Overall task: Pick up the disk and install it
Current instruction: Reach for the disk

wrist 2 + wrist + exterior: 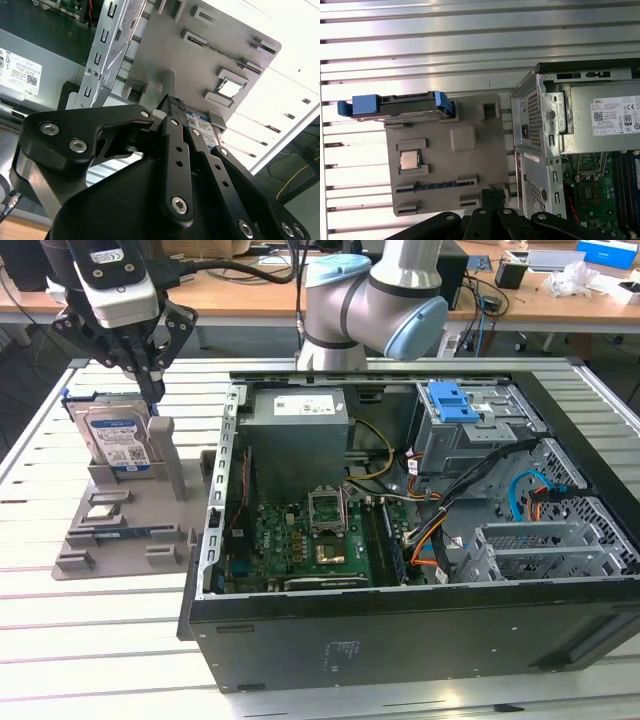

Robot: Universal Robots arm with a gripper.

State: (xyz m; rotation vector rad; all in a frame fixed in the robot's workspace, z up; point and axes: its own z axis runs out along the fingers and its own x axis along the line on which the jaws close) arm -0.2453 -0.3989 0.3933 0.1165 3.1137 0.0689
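Disk [112,440] stands upright on its edge in a slot of a grey holder [130,525]. The holder lies on the slatted tabletop [100,640], beside the open computer case [400,640], on the exterior view's left. The gripper [150,390] hangs just above the disk, at the top corner nearer to the case. Its fingers are pressed together and carry nothing. I cannot tell if the tips touch the blue frame. In the first wrist view the disk [395,107] sits at the holder's far edge.
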